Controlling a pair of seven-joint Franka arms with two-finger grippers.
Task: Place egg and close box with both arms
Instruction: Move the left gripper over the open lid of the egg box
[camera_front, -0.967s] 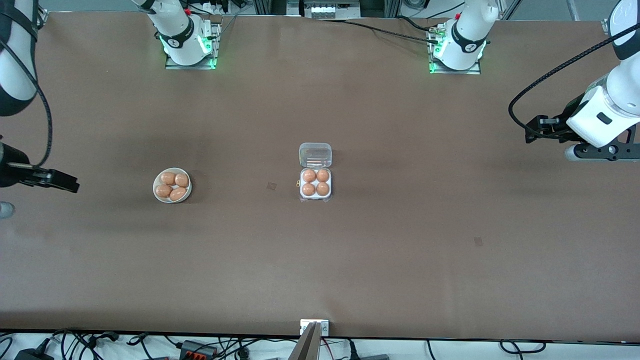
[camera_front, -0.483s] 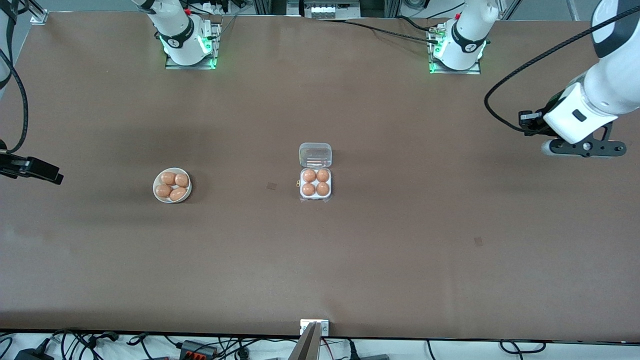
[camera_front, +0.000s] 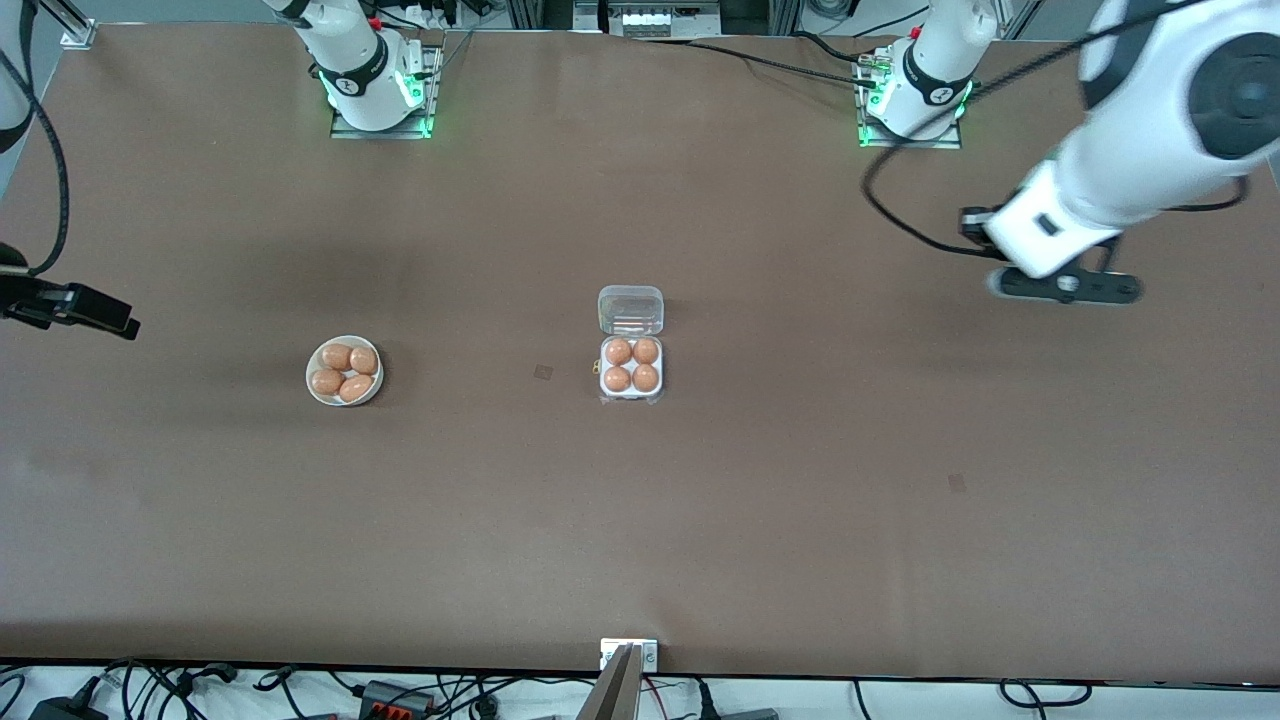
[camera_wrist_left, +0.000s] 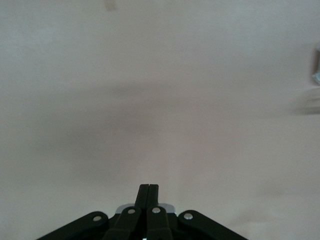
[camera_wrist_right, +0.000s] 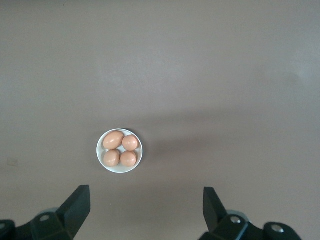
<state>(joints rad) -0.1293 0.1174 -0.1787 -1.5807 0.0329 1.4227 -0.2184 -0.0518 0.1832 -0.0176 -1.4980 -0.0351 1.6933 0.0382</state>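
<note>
The box stands mid-table with its clear lid lying open on the side toward the robots' bases. Every cell of its white tray holds a tan-orange egg. My left gripper hangs shut and empty over bare table toward the left arm's end; its closed fingertips show in the left wrist view. My right gripper is open and empty over the right arm's end of the table. In the right wrist view its fingers stand wide apart, with the bowl well ahead of them.
A round white bowl with several more eggs sits between the box and the right arm's end; it also shows in the right wrist view. Brown table all round. The arm bases stand along the edge farthest from the front camera.
My left arm has swung in from the table's end toward the box. My right gripper drew outward, then came back a little. The box, bowl and eggs have not moved.
</note>
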